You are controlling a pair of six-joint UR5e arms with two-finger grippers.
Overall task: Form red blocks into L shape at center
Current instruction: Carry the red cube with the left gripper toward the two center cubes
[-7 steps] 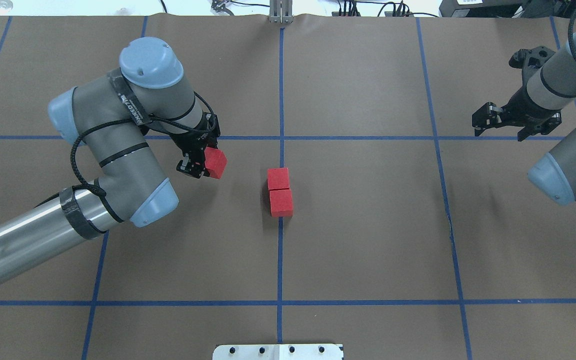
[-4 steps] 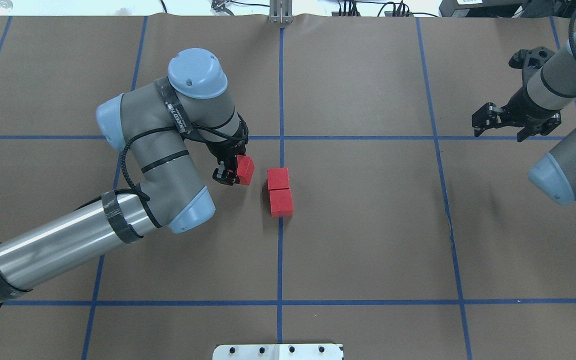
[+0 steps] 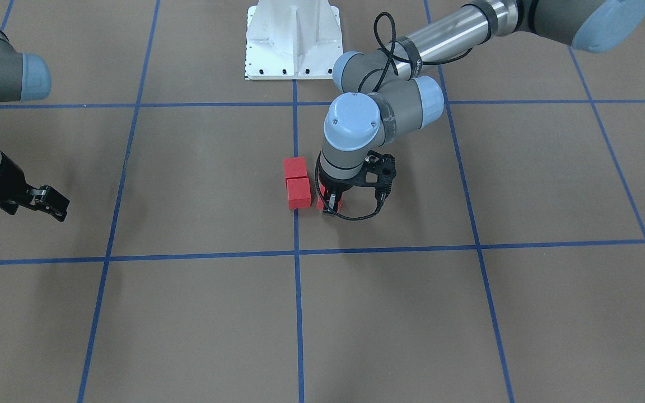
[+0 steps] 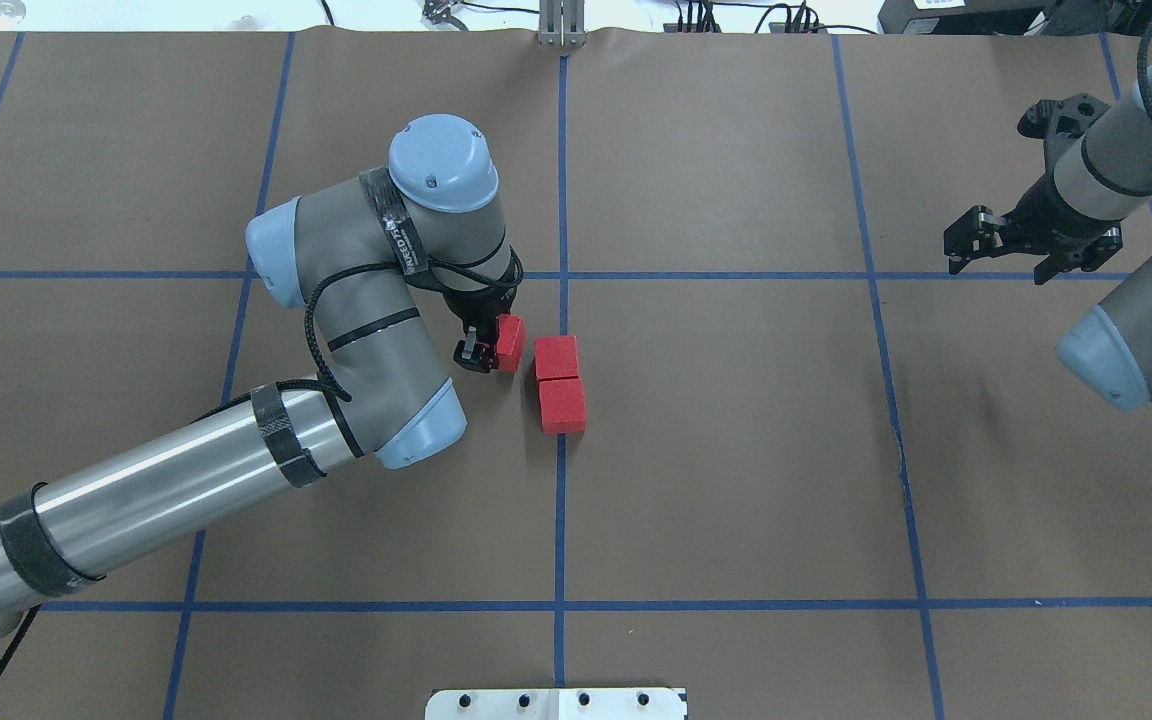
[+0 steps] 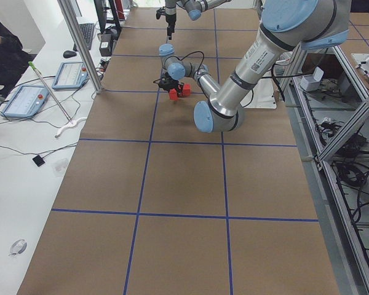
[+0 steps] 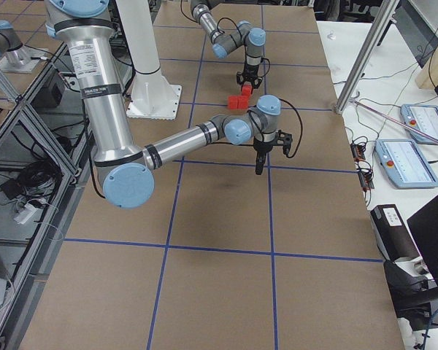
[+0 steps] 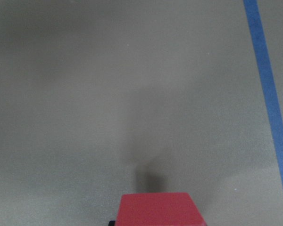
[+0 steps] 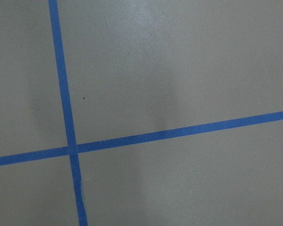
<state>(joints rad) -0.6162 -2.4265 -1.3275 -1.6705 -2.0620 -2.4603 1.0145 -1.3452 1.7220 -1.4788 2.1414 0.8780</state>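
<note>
Two red blocks lie touching in a column on the blue centre line of the brown center; they also show in the front view. My left gripper is shut on the third red block, low over the floor just left of the far block, with a narrow gap between them. The left wrist view shows this block at its bottom edge. My right gripper is open and empty, far to the right above a grid line.
The white robot base sits at the near table edge. The left arm's elbow hangs over the floor left of the blocks. Blue tape lines cross under the right gripper. Cables and screens lie beyond the far edge.
My left arm has carried the red block to the right, from well left of the pair to right beside the far block. The right arm and the two floor blocks have not moved.
</note>
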